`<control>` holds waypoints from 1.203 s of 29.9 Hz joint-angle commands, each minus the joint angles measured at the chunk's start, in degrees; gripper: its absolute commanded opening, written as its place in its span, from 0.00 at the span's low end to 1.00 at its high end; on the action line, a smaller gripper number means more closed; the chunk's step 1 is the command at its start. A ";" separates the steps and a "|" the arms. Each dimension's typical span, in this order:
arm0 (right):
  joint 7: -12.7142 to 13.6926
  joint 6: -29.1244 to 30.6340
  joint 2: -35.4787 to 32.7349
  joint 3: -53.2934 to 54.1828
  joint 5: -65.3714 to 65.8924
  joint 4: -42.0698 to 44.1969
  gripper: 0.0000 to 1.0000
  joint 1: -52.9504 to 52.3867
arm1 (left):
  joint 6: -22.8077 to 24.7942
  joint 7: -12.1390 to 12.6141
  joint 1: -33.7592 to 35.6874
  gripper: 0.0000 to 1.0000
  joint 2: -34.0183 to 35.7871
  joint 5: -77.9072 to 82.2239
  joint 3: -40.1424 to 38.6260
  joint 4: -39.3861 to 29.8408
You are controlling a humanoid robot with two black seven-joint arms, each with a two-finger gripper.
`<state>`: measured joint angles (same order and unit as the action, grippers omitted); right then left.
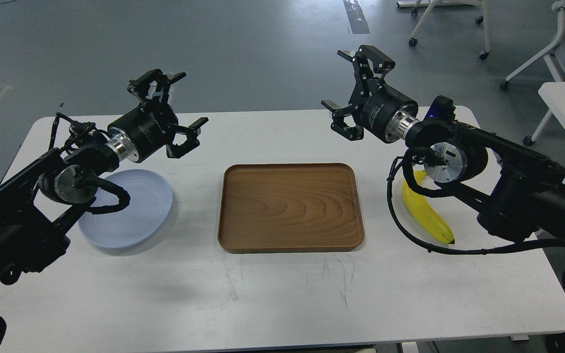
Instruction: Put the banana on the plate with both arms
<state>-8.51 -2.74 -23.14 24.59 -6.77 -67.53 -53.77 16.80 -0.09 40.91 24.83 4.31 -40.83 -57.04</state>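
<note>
The yellow banana (427, 213) lies on the white table at the right, its dark tip toward me, partly hidden under my right arm and its cable. The pale blue-grey plate (135, 211) rests on the table at the left, its far-left part covered by my left arm. My left gripper (172, 105) hovers open above the table behind the plate, holding nothing. My right gripper (353, 83) is raised open behind the tray's right corner, well above and left of the banana, also holding nothing.
A rectangular brown wooden tray (290, 208) sits between plate and banana. The white table (282, 299) ends close to the banana on the right. Chairs and another table stand on the floor at the back right.
</note>
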 commanded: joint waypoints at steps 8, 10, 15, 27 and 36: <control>-0.46 0.02 0.55 -1.91 3.34 0.65 1.00 -0.72 | -0.10 -1.75 -0.22 0.98 -0.66 -0.09 -0.22 1.32; -0.46 -0.07 0.55 -2.00 3.34 0.74 1.00 -0.90 | -0.10 -2.10 -0.30 0.98 -0.40 -0.09 -0.83 1.32; -0.37 -0.16 0.72 -1.74 3.17 0.74 1.00 -1.07 | -0.01 -1.84 -0.30 0.98 -0.14 -0.27 -1.01 1.32; -0.19 -0.16 0.20 -1.39 2.82 0.39 1.00 -0.90 | -1.33 -1.22 -0.22 0.98 -0.40 -1.32 -1.27 1.06; -0.02 -0.16 0.90 -1.39 2.91 0.56 1.00 -0.63 | -1.42 -1.22 -0.30 0.98 -0.31 -1.32 -1.27 1.06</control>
<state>-8.60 -2.91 -22.36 23.29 -3.93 -67.15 -54.50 15.42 -1.32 40.70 24.49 2.99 -42.11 -55.99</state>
